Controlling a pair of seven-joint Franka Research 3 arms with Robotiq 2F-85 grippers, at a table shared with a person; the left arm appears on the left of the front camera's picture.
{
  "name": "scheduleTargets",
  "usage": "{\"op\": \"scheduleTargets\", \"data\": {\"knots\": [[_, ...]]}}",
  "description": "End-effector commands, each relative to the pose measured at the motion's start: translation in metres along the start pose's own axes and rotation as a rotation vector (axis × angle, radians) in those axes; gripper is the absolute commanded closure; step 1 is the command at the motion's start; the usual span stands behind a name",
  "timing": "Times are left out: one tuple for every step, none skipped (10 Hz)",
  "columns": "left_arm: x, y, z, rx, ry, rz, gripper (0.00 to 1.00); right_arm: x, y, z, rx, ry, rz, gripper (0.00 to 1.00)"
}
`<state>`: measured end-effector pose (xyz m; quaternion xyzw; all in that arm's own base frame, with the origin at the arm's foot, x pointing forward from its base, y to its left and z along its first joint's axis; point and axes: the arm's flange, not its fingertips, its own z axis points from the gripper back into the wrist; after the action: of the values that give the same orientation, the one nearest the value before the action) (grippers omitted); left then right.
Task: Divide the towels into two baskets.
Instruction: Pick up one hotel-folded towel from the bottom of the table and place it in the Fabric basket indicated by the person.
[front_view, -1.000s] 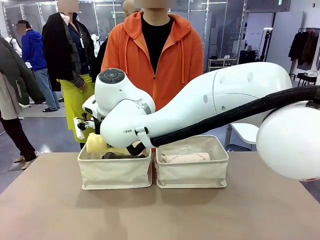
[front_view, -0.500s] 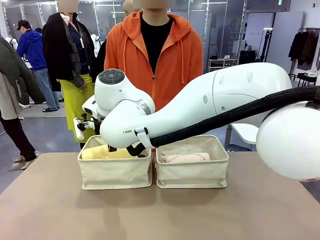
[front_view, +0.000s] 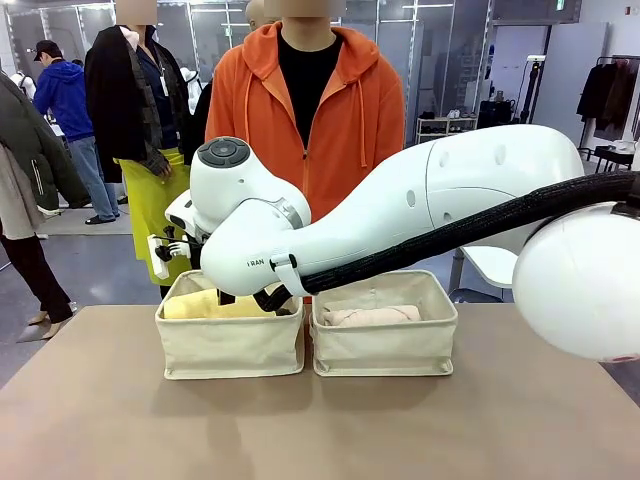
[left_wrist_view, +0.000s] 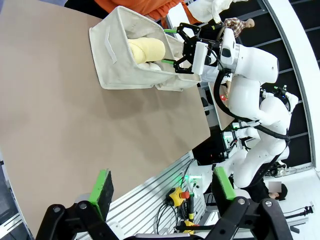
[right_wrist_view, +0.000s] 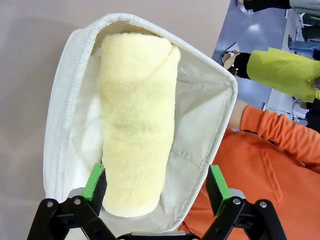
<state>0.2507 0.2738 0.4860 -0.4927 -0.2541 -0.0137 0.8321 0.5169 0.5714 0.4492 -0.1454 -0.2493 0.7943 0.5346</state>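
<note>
The 2 baskets stand side by side, nearly touching, at the middle of the table's (front_view: 320, 420) far edge, just in front of a person in an orange hoodie (front_view: 310, 110). The whole near half of the table, back to the robot's edge, is bare brown surface, and so are the strips toward both side edges (wide room on every side but the far one).

The left basket (front_view: 228, 345) holds the pale yellow towel (front_view: 210, 305), which lies flat along the basket's length and sits high, close to the rim. In the right wrist view the roll runs from one short wall to the other, with cream lining showing on both long sides. The right basket (front_view: 384, 345) holds the pale pink-beige towel (front_view: 370, 316), lying low inside it, parallel to the far edge.

The right arm reaches across the middle from the picture's right, its wrist over the left basket. The right hand (right_wrist_view: 156, 187) hangs directly above the yellow towel with its green-padded fingers (right_wrist_view: 94, 181) spread wide apart, one on each side of the roll's near end, gripping nothing.

The left hand (left_wrist_view: 162, 187) is off the table's near edge, beyond the bare surface, fingers wide apart and empty.
</note>
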Motion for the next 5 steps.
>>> {"op": "scheduleTargets", "data": {"knots": [[0.0013,-0.0035,0.0040,-0.006,0.003,0.009,0.00,0.0017,0.0008,0.0002,0.000,-0.001,0.003,0.00],[0.0013,-0.0035,0.0040,-0.006,0.003,0.009,0.00,0.0017,0.0008,0.0002,0.000,-0.001,0.003,0.00],[0.0013,-0.0035,0.0040,-0.006,0.003,0.009,0.00,0.0017,0.0008,0.0002,0.000,-0.001,0.003,0.00],[0.0013,-0.0035,0.0040,-0.006,0.003,0.009,0.00,0.0017,0.0008,0.0002,0.000,-0.001,0.003,0.00],[0.0013,-0.0035,0.0040,-0.006,0.003,0.009,0.00,0.0017,0.0008,0.0002,0.000,-0.001,0.003,0.00]]}}
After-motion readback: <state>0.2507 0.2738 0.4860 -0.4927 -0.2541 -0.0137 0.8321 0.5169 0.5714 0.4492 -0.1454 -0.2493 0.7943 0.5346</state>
